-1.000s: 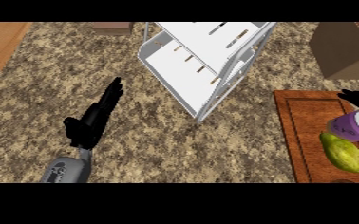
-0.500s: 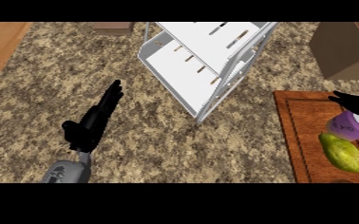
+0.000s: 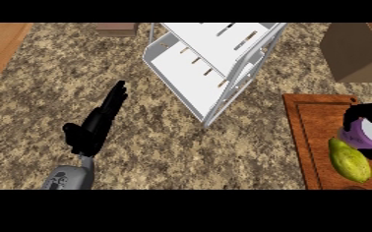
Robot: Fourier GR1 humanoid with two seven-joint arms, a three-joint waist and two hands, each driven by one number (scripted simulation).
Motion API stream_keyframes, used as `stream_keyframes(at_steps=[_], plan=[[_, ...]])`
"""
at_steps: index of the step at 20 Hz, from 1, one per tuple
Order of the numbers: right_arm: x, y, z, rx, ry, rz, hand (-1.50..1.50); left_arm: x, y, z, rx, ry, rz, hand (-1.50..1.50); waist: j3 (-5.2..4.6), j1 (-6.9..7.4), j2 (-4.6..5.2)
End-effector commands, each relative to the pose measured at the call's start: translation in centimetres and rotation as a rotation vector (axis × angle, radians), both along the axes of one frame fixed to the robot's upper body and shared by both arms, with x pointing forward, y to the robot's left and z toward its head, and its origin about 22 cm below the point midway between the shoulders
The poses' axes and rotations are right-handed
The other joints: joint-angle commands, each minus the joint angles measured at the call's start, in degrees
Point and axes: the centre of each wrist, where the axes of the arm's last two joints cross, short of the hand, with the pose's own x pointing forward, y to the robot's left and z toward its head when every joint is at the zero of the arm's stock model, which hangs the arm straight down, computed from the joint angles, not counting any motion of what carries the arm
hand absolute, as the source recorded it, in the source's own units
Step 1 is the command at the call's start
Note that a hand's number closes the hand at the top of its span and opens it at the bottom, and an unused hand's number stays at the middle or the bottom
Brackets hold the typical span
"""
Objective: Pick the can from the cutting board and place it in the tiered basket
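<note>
So the whole thing hinges on where the can (image 3: 357, 131) sits versus the basket (image 3: 210, 64). The can is the purple thing at the far right edge, on the cutting board (image 3: 305, 128), and the right hand (image 3: 361, 114) is wrapped over it, black fingers curling across its top and side. Only part of that hand shows, the rest runs off the frame, but it reads as curled round the can. I can't tell the can's long axis for sure, since most of it is hidden or cropped.

Just beside the can, toward the bottom, lies a yellow-green fruit (image 3: 347, 159), touching or nearly touching it. Worth watching when the can comes up.

The basket is up and to the left of the can, well apart from it, with bare counter (image 3: 240, 147) between board and basket. Its white shelves are tilted in this view, with the near corner pointing down toward the board. So my guess is the move goes left and away from the robot, over the board's left edge.

The right hand is obviously the nearer one. The left hand (image 3: 94, 125) is way over on the left side of the counter, fingers straight and pressed together, pointing up-right, holding nothing. Looks like it's just resting.
</note>
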Motion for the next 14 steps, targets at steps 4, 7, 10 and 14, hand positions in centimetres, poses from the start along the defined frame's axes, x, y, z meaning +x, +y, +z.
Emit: stream_keyframes(at_steps=[4, 7, 10, 14], plan=[[0.2, 0.0, 0.3, 0.045, -0.028, 0.016, 1.5, -0.8, 0.7, -0.5, -0.007, 0.014, 0.005, 0.0, 0.19, -0.04, 0.11], [-3.2, 1.1, -4.1, 0.021, -0.001, -0.429, 1.5, -0.4, 2.5, 0.1, 0.012, 0.02, 0.06, 0.0, -0.05, -3.93, -0.84], [-6.1, -0.3, -6.7, -0.021, 0.038, -0.762, 1.5, -1.2, 2.8, -0.6, 0.011, 0.026, 0.109, 0.0, -0.29, -7.79, -1.63], [-7.0, 3.5, -6.6, -0.045, -0.086, -0.932, 1.5, -2.1, 4.0, -1.2, 0.027, 0.043, 0.123, 0.0, -0.49, -6.47, -1.72]])
